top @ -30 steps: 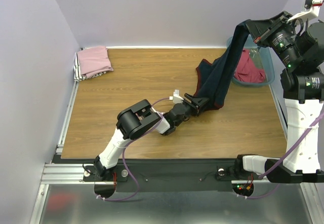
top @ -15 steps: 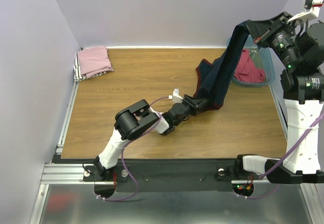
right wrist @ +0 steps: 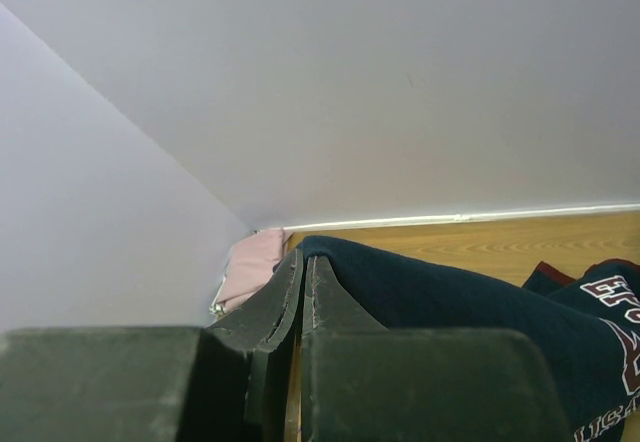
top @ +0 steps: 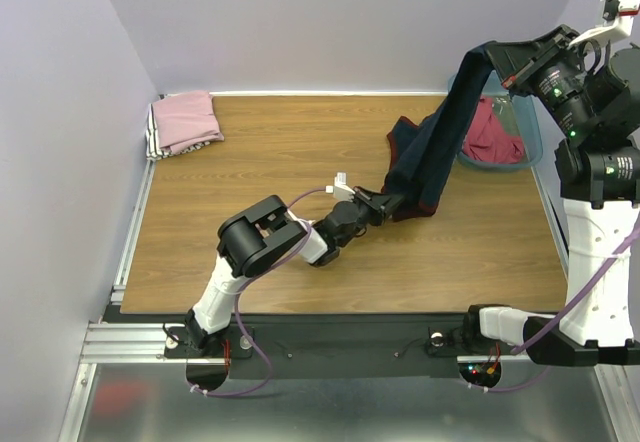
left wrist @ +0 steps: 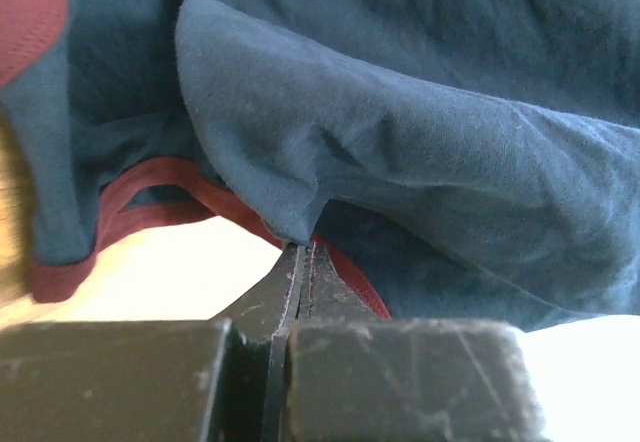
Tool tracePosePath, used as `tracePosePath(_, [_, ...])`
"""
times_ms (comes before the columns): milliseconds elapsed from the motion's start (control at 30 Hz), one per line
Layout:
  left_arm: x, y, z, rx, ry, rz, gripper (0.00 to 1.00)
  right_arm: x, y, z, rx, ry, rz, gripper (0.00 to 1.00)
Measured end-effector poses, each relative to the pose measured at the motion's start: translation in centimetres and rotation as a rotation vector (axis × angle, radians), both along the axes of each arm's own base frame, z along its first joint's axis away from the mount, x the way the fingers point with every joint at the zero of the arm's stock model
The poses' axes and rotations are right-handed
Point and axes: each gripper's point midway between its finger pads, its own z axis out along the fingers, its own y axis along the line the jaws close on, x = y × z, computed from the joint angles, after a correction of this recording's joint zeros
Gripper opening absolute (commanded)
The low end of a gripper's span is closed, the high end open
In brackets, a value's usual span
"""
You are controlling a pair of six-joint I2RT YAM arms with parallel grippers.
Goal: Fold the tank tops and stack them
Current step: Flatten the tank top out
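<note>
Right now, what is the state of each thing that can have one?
navy jersey: unfolded, hanging between both grippers.
left gripper: shut on the jersey's lower edge.
right gripper: shut on its raised end.
pink tank top: folded, far left corner.
red tank top: crumpled inside teal bin.

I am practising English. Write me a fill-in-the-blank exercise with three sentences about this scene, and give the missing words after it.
1. The left end effector and the right end effector are both shut on the ____ tank top.
2. The ____ end effector holds its end high, near the teal bin.
3. The folded pink top lies at the far ____ corner of the table.
Missing words: navy; right; left.
</note>
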Motion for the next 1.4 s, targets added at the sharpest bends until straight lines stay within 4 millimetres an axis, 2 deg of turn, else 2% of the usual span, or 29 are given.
tracePosePath(167, [-0.1, 1.3, 0.1, 0.014, 0.000, 0.011, 0.00, 0.0, -0.2, -0.3, -0.002, 0.004, -0.011, 0.00])
tracePosePath(300, [-0.7, 3.8, 0.8, 0.041, -0.005, 0.029, 0.00, 0.1, -0.4, -0.3, -0.006, 0.001, -0.027, 0.01])
tracePosePath(400, [-0.6, 5.9, 2.3, 0.060, -0.017, 0.052, 0.00, 0.0, -0.5, -0.5, -0.009, 0.004, -0.032, 0.01])
tracePosePath(533, [-0.4, 8.9, 4.2, 0.143, -0.028, 0.090, 0.00, -0.4, -0.6, -2.6, -0.010, 0.041, -0.034, 0.01])
tracePosePath(600, [-0.3, 9.8, 4.2, 0.203, -0.030, 0.099, 0.00, -0.9, -0.3, -4.9, -0.011, 0.080, -0.019, 0.01])
tracePosePath(700, [-0.9, 11.1, 2.8, 0.323, -0.019, 0.090, 0.00, -1.9, 0.1, -10.9, -0.008, 0.175, 0.008, 0.00])
tracePosePath(800, [-2.4, 13.6, -0.4, 0.473, 0.027, 0.079, 0.00, -2.8, 0.2, -18.9, -0.008, 0.318, 0.012, 0.00])
tracePosePath(833, [-2.9, 14.6, -1.5, 0.517, 0.042, 0.076, 0.00, -3.2, 0.1, -22.8, -0.008, 0.401, 0.011, 0.00])
tracePosePath(867, [-3.3, 15.7, -2.6, 0.561, 0.061, 0.077, 0.00, -3.4, 0.1, -25.6, -0.010, 0.461, 0.007, 0.00])
tracePosePath(900, [-3.7, 17.1, -3.8, 0.607, 0.086, 0.082, 0.00, -3.6, -0.1, -27.3, -0.011, 0.498, -0.003, 0.01])
tracePosePath(967, [-4.2, 19.8, -5.8, 0.693, 0.132, 0.096, 0.00, -4.2, -0.9, -32.4, -0.023, 0.617, -0.047, 0.00])
tracePosePath(1000, [-4.5, 21.1, -6.8, 0.736, 0.156, 0.104, 0.00, -4.4, -1.3, -33.8, -0.031, 0.648, -0.071, 0.01])
tracePosePath(1100, [-4.8, 22.9, -8.2, 0.818, 0.179, 0.103, 0.00, -4.7, -2.1, -36.2, -0.051, 0.701, -0.120, 0.00])
tracePosePath(1233, [-5.3, 23.3, -9.1, 0.910, 0.174, 0.055, 0.00, -4.6, -2.5, -36.8, -0.063, 0.703, -0.141, 0.00])
tracePosePath(1267, [-5.1, 23.2, -9.2, 0.928, 0.168, 0.044, 0.04, -4.6, -2.7, -36.8, -0.068, 0.701, -0.147, 0.00])
tracePosePath(1300, [-5.0, 23.1, -9.2, 0.939, 0.164, 0.035, 0.18, -4.5, -2.7, -36.8, -0.070, 0.699, -0.151, 0.00])
tracePosePath(1333, [-4.8, 22.9, -9.3, 0.955, 0.158, 0.024, 0.24, -4.4, -2.8, -36.7, -0.074, 0.694, -0.155, 0.01])
tracePosePath(1367, [-4.7, 22.9, -9.4, 0.968, 0.151, 0.016, 0.36, -4.3, -3.0, -36.6, -0.081, 0.686, -0.160, 0.00])
tracePosePath(1400, [-4.8, 22.9, -9.4, 0.976, 0.146, 0.011, 0.40, -4.2, -3.0, -36.6, -0.085, 0.681, -0.163, 0.00])
